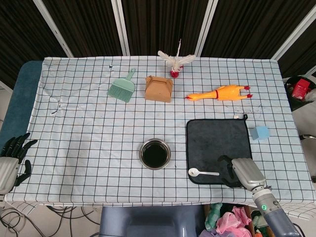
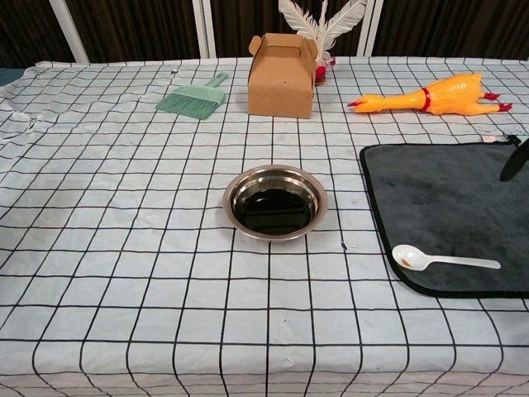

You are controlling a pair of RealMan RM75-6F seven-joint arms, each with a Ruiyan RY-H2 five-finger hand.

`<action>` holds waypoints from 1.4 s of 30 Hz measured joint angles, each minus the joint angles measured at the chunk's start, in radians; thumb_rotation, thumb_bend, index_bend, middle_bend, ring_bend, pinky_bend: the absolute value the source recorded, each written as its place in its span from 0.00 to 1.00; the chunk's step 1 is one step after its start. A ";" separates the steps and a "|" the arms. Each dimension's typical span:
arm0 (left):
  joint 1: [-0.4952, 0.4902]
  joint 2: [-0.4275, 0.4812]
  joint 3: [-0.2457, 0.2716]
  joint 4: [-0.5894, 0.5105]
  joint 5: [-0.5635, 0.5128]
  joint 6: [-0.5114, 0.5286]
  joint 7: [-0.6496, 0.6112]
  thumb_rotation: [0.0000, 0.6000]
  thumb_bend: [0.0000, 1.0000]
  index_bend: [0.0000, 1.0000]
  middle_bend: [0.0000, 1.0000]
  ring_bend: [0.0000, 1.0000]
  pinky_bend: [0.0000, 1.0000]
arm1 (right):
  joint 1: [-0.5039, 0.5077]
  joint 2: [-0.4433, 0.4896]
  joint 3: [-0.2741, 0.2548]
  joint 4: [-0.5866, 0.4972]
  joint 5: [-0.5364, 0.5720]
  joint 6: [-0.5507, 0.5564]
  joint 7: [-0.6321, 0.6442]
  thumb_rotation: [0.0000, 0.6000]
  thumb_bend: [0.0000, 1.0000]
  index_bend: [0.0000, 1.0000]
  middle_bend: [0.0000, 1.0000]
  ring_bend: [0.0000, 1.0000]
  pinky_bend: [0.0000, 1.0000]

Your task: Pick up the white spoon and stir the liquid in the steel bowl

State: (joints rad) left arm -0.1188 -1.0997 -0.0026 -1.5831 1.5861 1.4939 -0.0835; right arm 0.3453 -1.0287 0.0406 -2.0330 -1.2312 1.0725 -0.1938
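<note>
head view:
spoon [image 1: 202, 173]: white, lies on near edge of dark mat [image 1: 217, 143], bowl end left, handle pointing right.
bowl [image 1: 155, 153]: steel, dark liquid inside, on checked worktop [image 1: 84, 133], left of mat, apart from spoon.
right robot hand [image 1: 238, 171]: at mat's near right corner, just right of spoon handle tip, holds nothing; dark fingers curl toward handle, contact cannot tell.
left robot hand [image 1: 11, 160]: at worktop's near left edge, fingers spread, empty.
rest: green brush [image 1: 122, 88], cardboard box [image 1: 158, 88], rubber chicken [image 1: 220, 93], feather toy [image 1: 175, 63] along far side; blue block [image 1: 260, 133] right of mat.

chest view:
spoon [image 2: 438, 260]: on mat [image 2: 446, 207] near front edge, untouched.
bowl [image 2: 274, 202]: mid worktop, liquid dark.
right robot hand: only a dark finger [image 2: 514, 160] at right edge above mat.
left robot hand: out of frame here.
</note>
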 measured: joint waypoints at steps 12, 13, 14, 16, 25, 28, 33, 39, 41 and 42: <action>0.002 -0.005 -0.006 -0.009 -0.013 -0.001 0.027 1.00 0.73 0.15 0.00 0.00 0.00 | -0.041 -0.291 -0.023 0.167 0.046 0.083 -0.048 1.00 0.27 0.40 0.76 0.90 0.95; 0.002 -0.004 -0.006 -0.009 -0.015 -0.002 0.027 1.00 0.73 0.15 0.00 0.00 0.00 | -0.041 -0.306 -0.022 0.179 0.048 0.088 -0.059 1.00 0.27 0.41 0.76 0.90 0.95; 0.002 -0.004 -0.007 -0.009 -0.017 -0.003 0.027 1.00 0.73 0.15 0.00 0.00 0.00 | -0.042 -0.322 -0.021 0.192 0.052 0.095 -0.073 1.00 0.28 0.41 0.77 0.90 0.95; 0.002 -0.003 -0.007 -0.008 -0.019 -0.004 0.025 1.00 0.73 0.15 0.00 0.00 0.00 | -0.043 -0.343 -0.018 0.209 0.061 0.103 -0.092 1.00 0.28 0.42 0.77 0.91 0.95; 0.003 0.002 -0.007 -0.003 -0.015 -0.004 0.009 1.00 0.73 0.15 0.00 0.00 0.00 | -0.048 -0.414 0.002 0.261 0.118 0.135 -0.146 1.00 0.30 0.44 0.77 0.91 0.95; 0.003 0.002 -0.006 -0.003 -0.015 -0.005 0.009 1.00 0.73 0.15 0.00 0.00 0.00 | -0.051 -0.421 0.003 0.266 0.124 0.138 -0.149 1.00 0.30 0.44 0.77 0.91 0.95; 0.002 0.001 -0.006 -0.004 -0.014 -0.006 0.012 1.00 0.73 0.15 0.00 0.00 0.00 | -0.052 -0.431 0.011 0.279 0.130 0.143 -0.150 1.00 0.31 0.46 0.77 0.91 0.95; 0.002 0.001 -0.006 -0.005 -0.016 -0.008 0.015 1.00 0.73 0.15 0.00 0.00 0.00 | -0.056 -0.442 0.013 0.299 0.135 0.146 -0.150 1.00 0.31 0.49 0.77 0.91 0.95; 0.002 0.001 -0.006 -0.005 -0.016 -0.008 0.016 1.00 0.73 0.15 0.00 0.00 0.00 | -0.058 -0.448 0.013 0.308 0.135 0.146 -0.146 1.00 0.31 0.49 0.77 0.91 0.95; 0.002 0.001 -0.006 -0.005 -0.016 -0.008 0.016 1.00 0.73 0.15 0.00 0.00 0.00 | -0.059 -0.452 0.013 0.314 0.135 0.146 -0.143 1.00 0.31 0.49 0.77 0.91 0.95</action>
State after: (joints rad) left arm -0.1164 -1.0986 -0.0091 -1.5879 1.5697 1.4858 -0.0674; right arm 0.2864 -1.4805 0.0536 -1.7190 -1.0960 1.2189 -0.3370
